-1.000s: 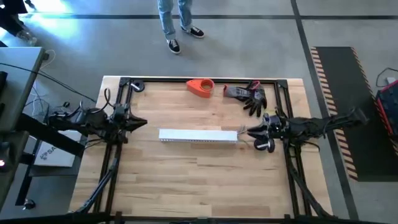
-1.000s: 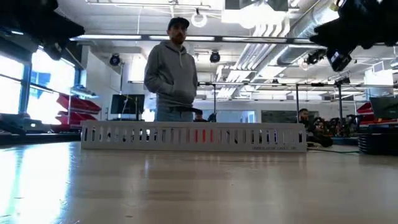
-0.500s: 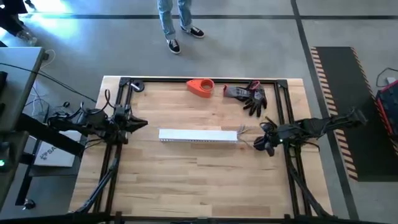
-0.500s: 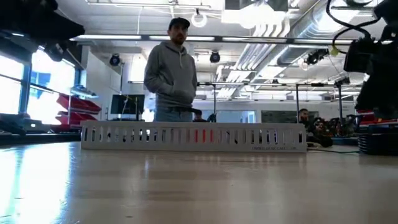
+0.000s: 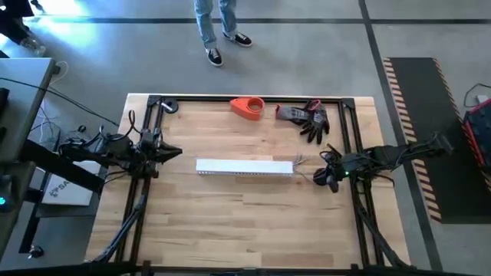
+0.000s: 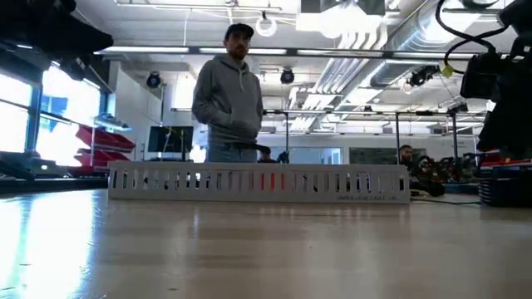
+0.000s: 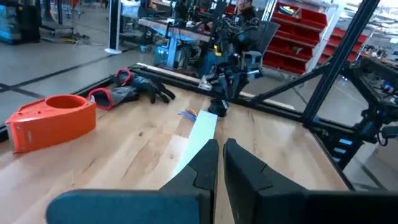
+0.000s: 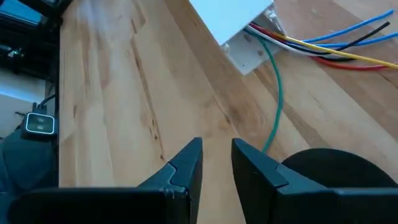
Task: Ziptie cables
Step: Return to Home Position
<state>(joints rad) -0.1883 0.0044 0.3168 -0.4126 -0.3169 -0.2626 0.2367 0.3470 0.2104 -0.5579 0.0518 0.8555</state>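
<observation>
One wooden worktop [image 5: 230, 222] carries everything, and one person [image 6: 229, 100] in a grey hooded top stands on the floor beyond its far edge. Two dark arms reach in, one over each short edge. The left gripper [image 5: 175, 152] hangs just inside the left edge, pointing at the middle, its two fingers [image 7: 208, 163] all but together with only a slit between them and nothing held. The right gripper [image 5: 321, 178] sits low near the right edge, its two fingers [image 8: 186, 163] drawn near each other with a narrow gap, also empty. One long white slotted channel [image 5: 244, 167] lies flat across the middle of the worktop, lengthwise between the two grippers and touching neither. One orange tape holder [image 5: 248, 107] rests by the middle of the far edge. Dark gloves [image 5: 307, 119] with red cuffs, two as far as can be told, lie toward the far right corner, just beside the tape holder. The cables [image 8: 323, 46] run inside the channel; only their ends show, splaying from its right end onto the wood near the right gripper: at least seven strands, two blue, yellow, red, black, white and green
</observation>
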